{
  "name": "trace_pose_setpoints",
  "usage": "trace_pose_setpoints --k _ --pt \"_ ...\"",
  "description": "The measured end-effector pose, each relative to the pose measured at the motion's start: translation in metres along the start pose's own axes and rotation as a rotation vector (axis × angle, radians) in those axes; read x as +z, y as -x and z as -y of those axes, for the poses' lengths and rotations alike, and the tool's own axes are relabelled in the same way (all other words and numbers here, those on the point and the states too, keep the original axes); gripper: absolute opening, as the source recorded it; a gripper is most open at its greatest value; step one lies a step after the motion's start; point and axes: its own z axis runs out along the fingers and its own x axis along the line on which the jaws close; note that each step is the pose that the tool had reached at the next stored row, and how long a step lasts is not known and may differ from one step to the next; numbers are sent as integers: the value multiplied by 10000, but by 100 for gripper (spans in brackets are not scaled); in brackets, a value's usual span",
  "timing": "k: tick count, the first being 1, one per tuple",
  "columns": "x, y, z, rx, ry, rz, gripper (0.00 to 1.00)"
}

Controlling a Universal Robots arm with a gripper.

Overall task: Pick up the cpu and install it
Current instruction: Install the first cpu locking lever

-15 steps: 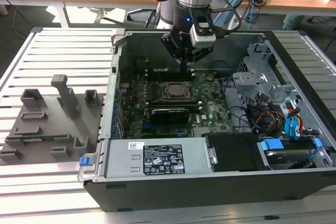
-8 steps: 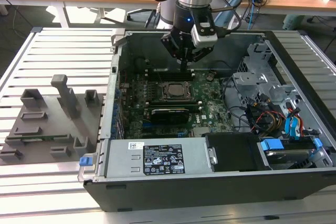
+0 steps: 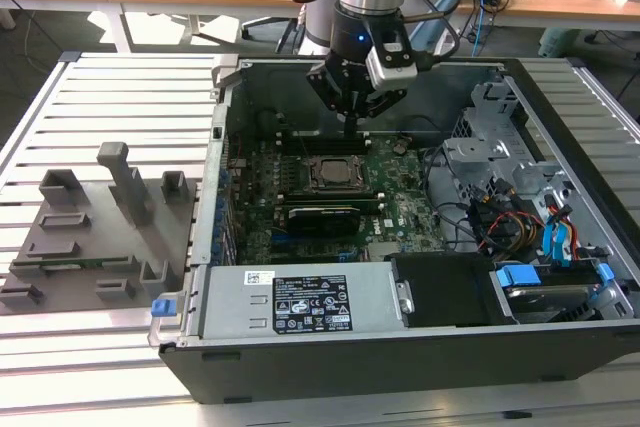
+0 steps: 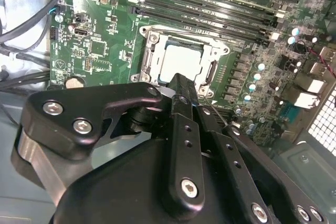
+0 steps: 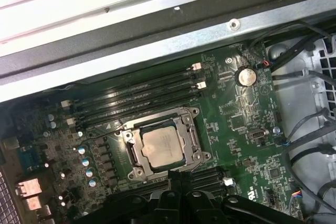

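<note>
The cpu (image 3: 330, 172) lies flat in the black socket frame (image 3: 303, 175) on the green motherboard (image 3: 400, 209) inside the open computer case; its silver top shows in both wrist views (image 4: 181, 61) (image 5: 163, 148). My gripper (image 3: 350, 130) hangs just above the motherboard at the socket's far edge. Its black fingers are shut together with nothing between them (image 4: 178, 81) (image 5: 177, 178), and their tips are a short way off the cpu. The socket's metal load frame (image 5: 191, 135) surrounds the chip.
A grey plastic fixture (image 3: 90, 227) with upright blocks sits on the slatted table at the exterior view's left. Inside the case are a labelled power supply (image 3: 300, 302), a drive cage (image 3: 520, 177) with cables, memory slots (image 5: 136, 95) and a coin battery (image 5: 244, 76).
</note>
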Motion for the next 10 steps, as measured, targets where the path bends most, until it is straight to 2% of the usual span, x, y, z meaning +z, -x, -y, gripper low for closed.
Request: trace_pose_setpoints --k 10 --pt "0 0 0 -569 6 51 11"
